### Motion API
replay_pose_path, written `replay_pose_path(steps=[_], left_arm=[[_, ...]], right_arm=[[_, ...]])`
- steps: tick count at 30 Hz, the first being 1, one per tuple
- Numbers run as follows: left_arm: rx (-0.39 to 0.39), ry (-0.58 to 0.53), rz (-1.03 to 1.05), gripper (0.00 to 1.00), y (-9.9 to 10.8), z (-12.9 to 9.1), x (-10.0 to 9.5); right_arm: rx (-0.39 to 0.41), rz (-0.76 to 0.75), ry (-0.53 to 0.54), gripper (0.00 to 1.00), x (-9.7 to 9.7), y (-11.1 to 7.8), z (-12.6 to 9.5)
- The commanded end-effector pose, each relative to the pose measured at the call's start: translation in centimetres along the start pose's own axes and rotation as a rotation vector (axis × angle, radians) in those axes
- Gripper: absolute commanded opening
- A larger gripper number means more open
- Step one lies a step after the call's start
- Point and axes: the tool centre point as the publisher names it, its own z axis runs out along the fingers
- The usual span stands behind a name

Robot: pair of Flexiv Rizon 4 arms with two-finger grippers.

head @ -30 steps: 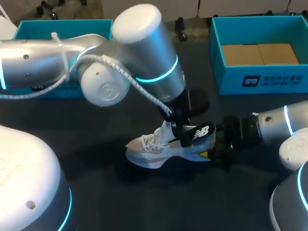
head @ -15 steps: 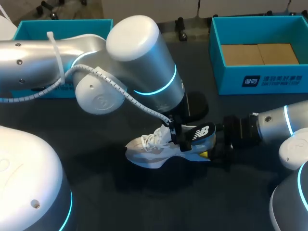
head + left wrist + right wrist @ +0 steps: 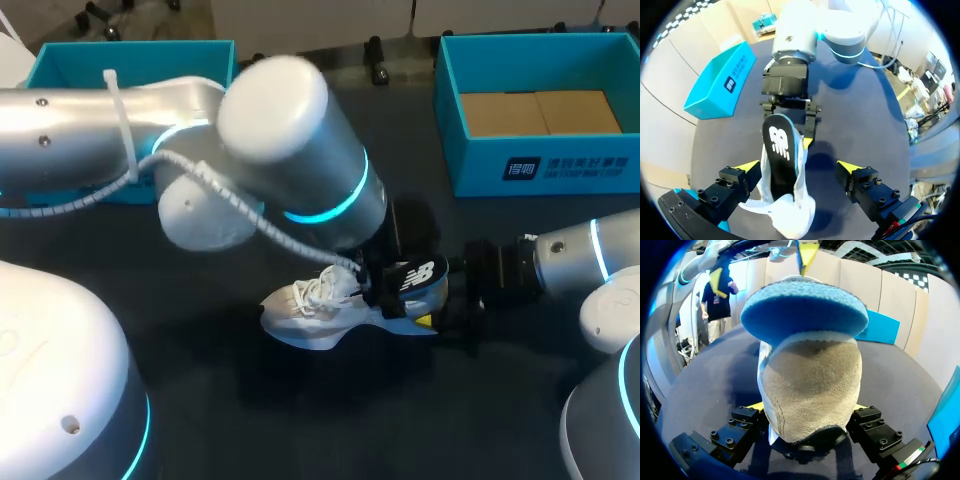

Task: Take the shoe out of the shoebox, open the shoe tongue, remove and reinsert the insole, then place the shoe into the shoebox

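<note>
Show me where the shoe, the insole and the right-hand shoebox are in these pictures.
shoe (image 3: pixel 300 315), head view, white side near the toe.
insole (image 3: pixel 778 150), left wrist view, its black top face.
right-hand shoebox (image 3: pixel 540 168), head view, its front wall.

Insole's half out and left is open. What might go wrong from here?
The insole stands out of the shoe, unheld inside the open left gripper; it may flop or slip. Closing might pinch the shoe along with it. The right gripper clamps only the heel, so a downward push may tip the shoe.
</note>
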Motion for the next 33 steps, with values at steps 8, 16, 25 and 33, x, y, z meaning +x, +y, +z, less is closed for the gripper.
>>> replay_pose_path(steps=[8,16,25,33], left_arm=[[0.015,-0.082,0.005,1.0,-0.2,1.9,1.0],[0.007,-0.151,0.013,1.0,-0.3,3.8,1.1],[0.002,-0.206,-0.017,1.0,-0.3,4.9,0.6],[0.0,-0.217,-0.031,0.96,-0.7,5.4,-0.4]], right_arm=[[0.003,0.0,-0.001,0.0,0.1,-0.1,0.2],[0.003,0.0,-0.001,0.0,0.1,-0.1,0.2],[0.003,0.0,-0.001,0.0,0.1,-0.1,0.2],[0.003,0.0,-0.001,0.0,0.1,-0.1,0.2]])
